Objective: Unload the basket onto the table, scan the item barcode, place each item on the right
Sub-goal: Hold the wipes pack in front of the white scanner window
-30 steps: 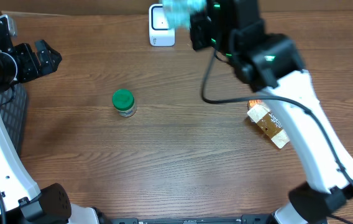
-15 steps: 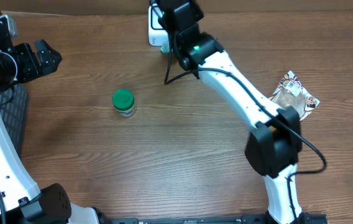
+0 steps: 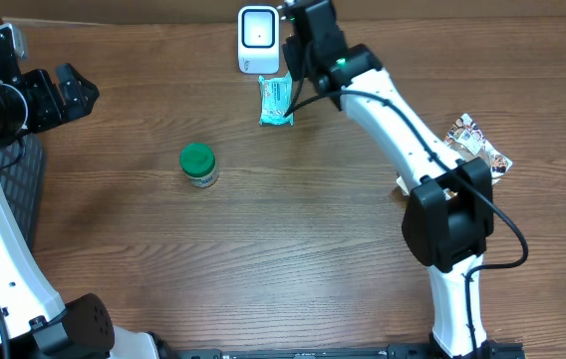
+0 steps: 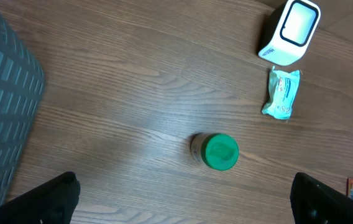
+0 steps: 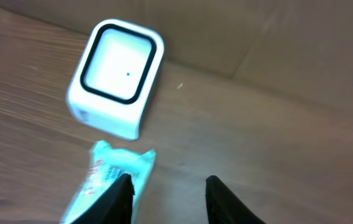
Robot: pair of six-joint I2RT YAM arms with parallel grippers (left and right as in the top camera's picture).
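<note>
Overhead: the brown wood-grain table (image 3: pixel 293 249) runs back to a tan board (image 3: pixel 114 8). The white scanner (image 3: pixel 259 40) stands at that back edge. The teal packet (image 3: pixel 276 100) lies flat just in front of it, and a green-lidded jar (image 3: pixel 198 165) sits farther forward and left. The right gripper (image 3: pixel 301 45) hangs just right of the scanner.

Left wrist: the left gripper (image 4: pixel 184 186) is spread wide and empty, the jar between it and the scanner.

Right wrist: the fingers are parted over bare wood, with the packet beside one of them, unclamped.

Packet (image 3: pixel 276 100) just before scanner (image 3: pixel 259 40); jar (image 3: pixel 198 165) leftward
</note>
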